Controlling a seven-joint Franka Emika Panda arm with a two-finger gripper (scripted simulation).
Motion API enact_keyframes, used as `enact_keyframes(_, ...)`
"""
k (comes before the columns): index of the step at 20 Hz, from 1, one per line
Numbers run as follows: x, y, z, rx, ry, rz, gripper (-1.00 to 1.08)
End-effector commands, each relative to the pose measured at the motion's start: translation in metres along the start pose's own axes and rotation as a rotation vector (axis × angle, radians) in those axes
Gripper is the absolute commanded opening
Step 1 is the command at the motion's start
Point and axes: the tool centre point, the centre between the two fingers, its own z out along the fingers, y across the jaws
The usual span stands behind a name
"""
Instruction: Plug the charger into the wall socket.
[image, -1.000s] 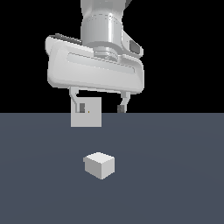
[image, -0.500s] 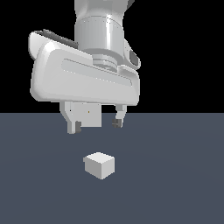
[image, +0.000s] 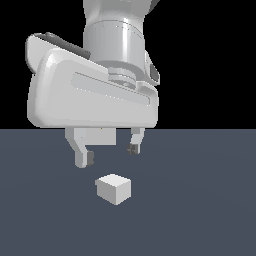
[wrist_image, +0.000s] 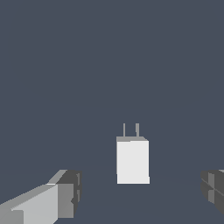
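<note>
The charger (image: 114, 189) is a small white cube lying on the dark grey floor, in the lower middle of the exterior view. In the wrist view the charger (wrist_image: 132, 161) shows two thin prongs sticking out of one end. My gripper (image: 108, 154) is open and empty, hanging just above and slightly behind the charger, not touching it. Its fingers (image: 82, 156) stand wider apart than the cube. In the wrist view my gripper (wrist_image: 140, 199) straddles the cube's line. The wall socket is half hidden behind my hand; only a light strip (image: 102, 136) shows between the fingers.
The dark grey floor (image: 200, 200) stretches all around the charger. The large white body of my hand (image: 92, 95) fills the upper middle of the exterior view against a black background.
My hand has come toward the camera and lower, closing on the charger. It now covers the upper half of the wall socket, which was visible a second ago. The charger has not moved.
</note>
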Motion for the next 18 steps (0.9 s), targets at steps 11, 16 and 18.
enact_keyframes(11,-0.001,-0.001,0.022,0.000,0.000,-0.005,1.00)
enact_keyframes(16,-0.002,-0.001,0.042,0.000,0.000,-0.007,1.00)
enact_keyframes(18,-0.002,-0.001,0.047,-0.001,0.000,-0.008,1.00)
